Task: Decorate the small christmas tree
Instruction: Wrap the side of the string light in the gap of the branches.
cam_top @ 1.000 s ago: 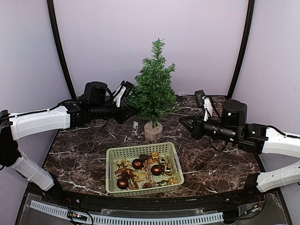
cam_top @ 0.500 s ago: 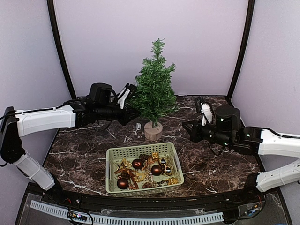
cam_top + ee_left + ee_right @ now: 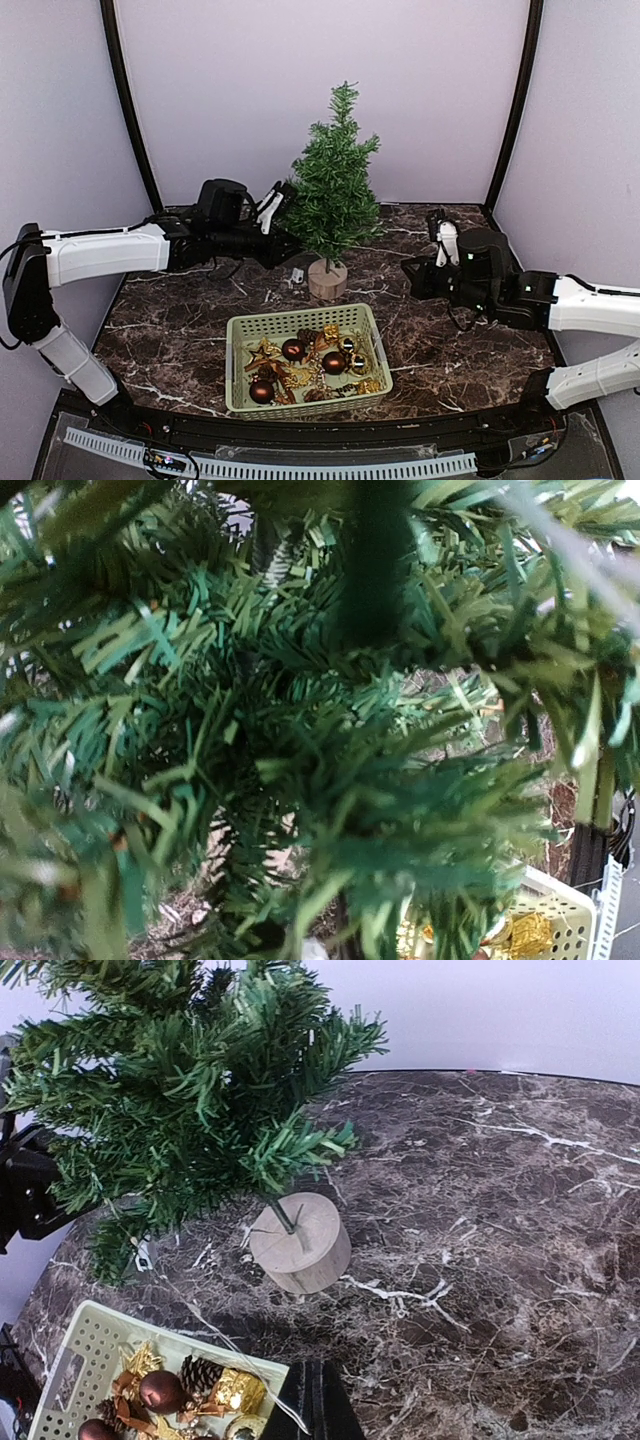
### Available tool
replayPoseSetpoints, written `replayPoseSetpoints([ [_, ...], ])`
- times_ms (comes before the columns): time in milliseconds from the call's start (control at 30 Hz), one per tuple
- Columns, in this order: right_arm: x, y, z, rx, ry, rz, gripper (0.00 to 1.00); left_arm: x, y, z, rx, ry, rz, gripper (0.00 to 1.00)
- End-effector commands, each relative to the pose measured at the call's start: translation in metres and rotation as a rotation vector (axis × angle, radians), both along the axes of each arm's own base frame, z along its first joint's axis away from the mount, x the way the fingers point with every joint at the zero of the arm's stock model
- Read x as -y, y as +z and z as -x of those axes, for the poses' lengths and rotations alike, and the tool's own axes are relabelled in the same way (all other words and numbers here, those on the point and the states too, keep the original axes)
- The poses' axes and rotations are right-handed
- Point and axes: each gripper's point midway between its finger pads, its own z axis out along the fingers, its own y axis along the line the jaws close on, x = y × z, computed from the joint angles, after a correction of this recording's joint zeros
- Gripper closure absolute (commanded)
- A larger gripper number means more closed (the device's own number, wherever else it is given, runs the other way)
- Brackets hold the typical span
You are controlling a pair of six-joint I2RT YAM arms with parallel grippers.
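The small christmas tree (image 3: 335, 195) stands upright on its round wooden base (image 3: 327, 280) at the back middle of the table. My left gripper (image 3: 283, 247) is pushed into its lower left branches. Needles (image 3: 330, 730) fill the left wrist view and hide the fingers. A small white piece (image 3: 298, 274) hangs just below those branches, left of the base (image 3: 298, 1243). My right gripper (image 3: 318, 1402) is shut, low over the table, to the right of the tree and apart from it. A thin pale thread crosses its tip.
A pale green basket (image 3: 300, 320) sits in front of the tree. It holds brown balls (image 3: 334, 362), a pine cone (image 3: 200, 1374), a gold box (image 3: 233, 1391) and other gold trinkets. Dark posts rise at the table's back corners.
My left arm has pushed further right into the branches, and the treetop has shifted slightly right. The white piece has moved right with it. The right gripper has edged slightly right.
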Motion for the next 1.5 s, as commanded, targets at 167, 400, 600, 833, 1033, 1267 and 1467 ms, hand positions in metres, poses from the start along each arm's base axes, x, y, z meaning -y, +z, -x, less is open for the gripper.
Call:
replayPoseSetpoints([
  [167,0.014,0.017,-0.018,0.013,-0.107,-0.025,1.00,-0.008,0.016,0.006,0.038,-0.005,0.006,0.71],
  [400,0.014,0.013,-0.025,0.011,-0.116,-0.004,1.00,-0.028,0.024,0.022,0.045,0.029,0.014,0.53],
  [600,0.011,0.005,-0.031,-0.001,-0.114,0.008,1.00,-0.022,0.039,0.038,0.025,-0.041,0.077,0.43],
  [833,0.014,-0.013,-0.039,-0.038,-0.146,0.036,1.00,-0.012,0.045,0.038,0.002,-0.073,0.125,0.25],
  [1033,0.017,-0.016,-0.042,-0.046,-0.158,0.036,1.00,-0.004,0.041,0.032,-0.015,-0.084,0.120,0.21],
  [1267,0.018,-0.015,-0.042,-0.046,-0.155,0.032,1.00,0.003,0.041,0.025,-0.013,-0.084,0.129,0.22],
  [1467,0.019,-0.016,-0.041,-0.049,-0.153,0.031,1.00,0.008,0.044,0.021,-0.008,-0.087,0.155,0.41],
])
